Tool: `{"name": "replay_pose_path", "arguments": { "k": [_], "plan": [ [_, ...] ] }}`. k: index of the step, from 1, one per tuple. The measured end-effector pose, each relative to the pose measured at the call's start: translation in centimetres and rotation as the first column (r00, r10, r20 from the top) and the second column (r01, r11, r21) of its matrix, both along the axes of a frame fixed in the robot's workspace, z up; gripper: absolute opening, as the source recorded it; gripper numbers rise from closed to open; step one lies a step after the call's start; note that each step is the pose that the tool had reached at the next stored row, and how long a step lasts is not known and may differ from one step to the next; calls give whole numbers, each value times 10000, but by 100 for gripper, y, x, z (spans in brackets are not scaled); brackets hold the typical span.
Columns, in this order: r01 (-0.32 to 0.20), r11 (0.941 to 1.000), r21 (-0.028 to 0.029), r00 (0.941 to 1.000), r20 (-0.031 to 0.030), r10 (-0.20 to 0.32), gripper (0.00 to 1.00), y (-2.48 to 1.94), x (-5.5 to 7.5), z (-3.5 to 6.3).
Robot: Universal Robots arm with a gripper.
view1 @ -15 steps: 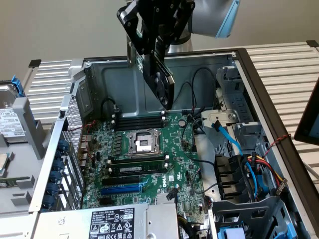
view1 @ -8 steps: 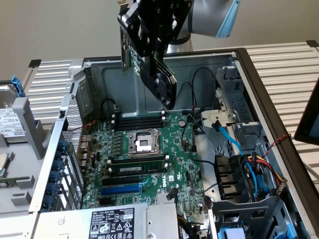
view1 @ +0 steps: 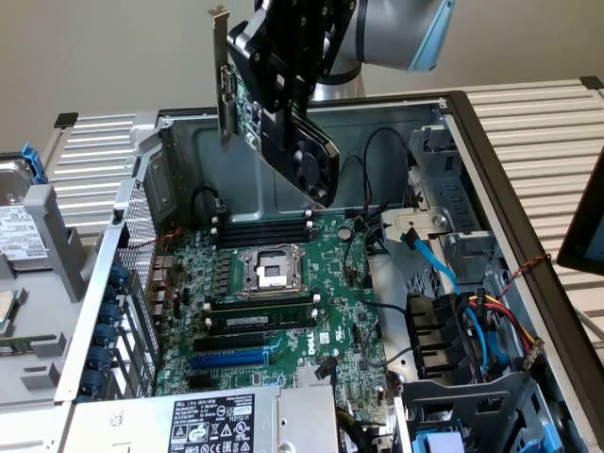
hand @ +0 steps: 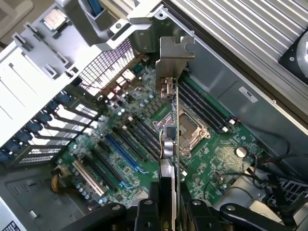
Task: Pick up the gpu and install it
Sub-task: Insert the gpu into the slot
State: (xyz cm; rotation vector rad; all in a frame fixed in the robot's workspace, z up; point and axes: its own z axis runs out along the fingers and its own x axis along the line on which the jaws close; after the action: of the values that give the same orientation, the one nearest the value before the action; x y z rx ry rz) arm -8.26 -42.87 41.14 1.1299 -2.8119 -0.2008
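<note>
While my gripper hangs over the open case, its fingers stand partly spread and pinch the gpu. The card is lifted clear of everything and tilted, with its silver bracket at eleven o'clock in the exterior view. At six o'clock below, the motherboard lies open. The perforated case wall stands at eight and the drive cage at four.

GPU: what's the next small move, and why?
The claw holds the gpu tilted, clear above the motherboard, roughly over the CPU socket. I'd probably shift it across toward the blue slot first, so the card edge lines up before any descent.
</note>
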Motion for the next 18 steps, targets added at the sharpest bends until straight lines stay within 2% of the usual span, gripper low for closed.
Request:
{"name": "replay_pose_path", "arguments": {
  "k": [3,6,9,12,14,18],
  "plan": [
    [-555,9985,4,9985,5,555,27,0,0,-1],
    [-1093,9940,8,9940,10,1093,27,0,0,-1],
    [-1622,9868,14,9868,18,1622,27,0,0,-2],
    [-2177,9760,18,9760,46,2177,27,0,0,-1],
    [-2527,9676,7,9675,101,2527,27,0,0,-2],
    [-3200,9474,-53,9469,301,3200,27,0,0,-2]
  ]
}}
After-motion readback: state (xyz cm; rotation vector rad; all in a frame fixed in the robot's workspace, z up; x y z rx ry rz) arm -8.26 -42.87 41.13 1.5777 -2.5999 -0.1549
